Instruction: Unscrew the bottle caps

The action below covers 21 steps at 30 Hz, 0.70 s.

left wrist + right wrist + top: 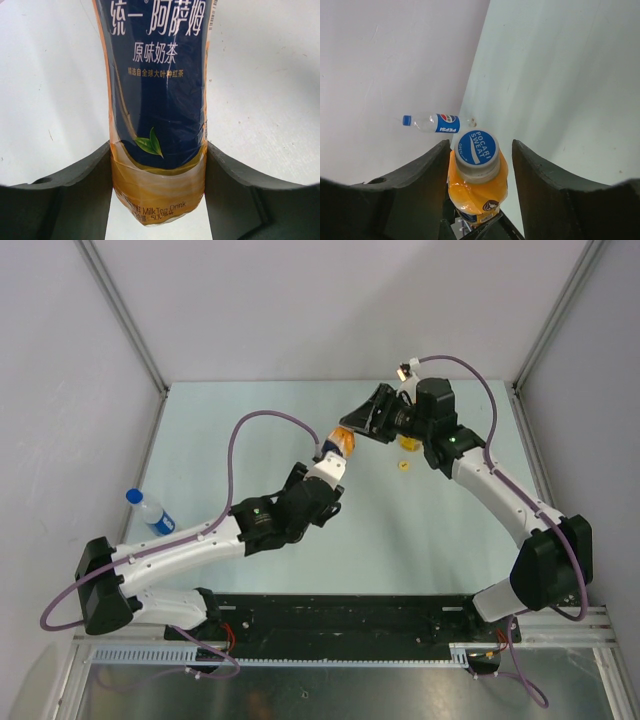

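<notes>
My left gripper (157, 200) is shut on the lower body of the short orange bottle (157, 100) with the dark blue label, holding it off the table (343, 441). Its white cap (476, 147) with a blue printed top sits between the jaws of my right gripper (480, 165). The left jaw is at the cap's edge and a gap shows on the right side. The clear water bottle (150, 510) stands near the left edge of the table with its blue cap (133, 496) on. A small yellow cap (403, 465) lies loose on the table.
Something yellow (409, 443) shows partly under my right arm. The water bottle (440, 123) stands a little clear of the left side wall. Walls close in the table (250, 410) on the left, back and right.
</notes>
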{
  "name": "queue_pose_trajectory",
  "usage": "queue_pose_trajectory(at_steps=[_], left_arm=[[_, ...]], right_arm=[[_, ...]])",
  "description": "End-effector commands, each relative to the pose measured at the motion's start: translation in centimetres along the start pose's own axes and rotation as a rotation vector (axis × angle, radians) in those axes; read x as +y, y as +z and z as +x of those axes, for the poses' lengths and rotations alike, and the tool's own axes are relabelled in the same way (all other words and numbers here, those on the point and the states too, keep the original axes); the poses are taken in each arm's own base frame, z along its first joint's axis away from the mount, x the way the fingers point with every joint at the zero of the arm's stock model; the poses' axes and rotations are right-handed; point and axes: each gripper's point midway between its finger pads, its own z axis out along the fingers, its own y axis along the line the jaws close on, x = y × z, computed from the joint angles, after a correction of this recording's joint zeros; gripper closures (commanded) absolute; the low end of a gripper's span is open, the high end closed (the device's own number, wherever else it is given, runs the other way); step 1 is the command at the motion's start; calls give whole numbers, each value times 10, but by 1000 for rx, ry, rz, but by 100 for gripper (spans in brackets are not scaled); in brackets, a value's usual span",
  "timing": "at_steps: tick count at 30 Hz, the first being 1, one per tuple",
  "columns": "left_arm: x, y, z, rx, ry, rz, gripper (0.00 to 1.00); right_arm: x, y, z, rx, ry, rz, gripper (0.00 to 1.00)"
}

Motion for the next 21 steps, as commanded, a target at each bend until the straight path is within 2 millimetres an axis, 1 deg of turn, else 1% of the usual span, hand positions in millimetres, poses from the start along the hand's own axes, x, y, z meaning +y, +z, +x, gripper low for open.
queue_pose_trajectory(at_steps=[1,5,8,17,21], left_arm=[[-1,-7,-25,-65,-40,7,67],[-4,-6,-24,-60,-35,14,67],[-6,-5,-24,-57,-32,20,67],[-8,-6,-27,-62,-20,26,67],[-8,-6,-26,-60,-15,23,67]], right_arm=[[29,-6,-25,-65,-35,-85,41],[33,-9,-28,-79,-47,-93,35],[30,-8,-28,-82,-48,-82,35],[19,-4,-32,-100,-39,-41,45],[21,-3,-33,-104,-43,-48,56]])
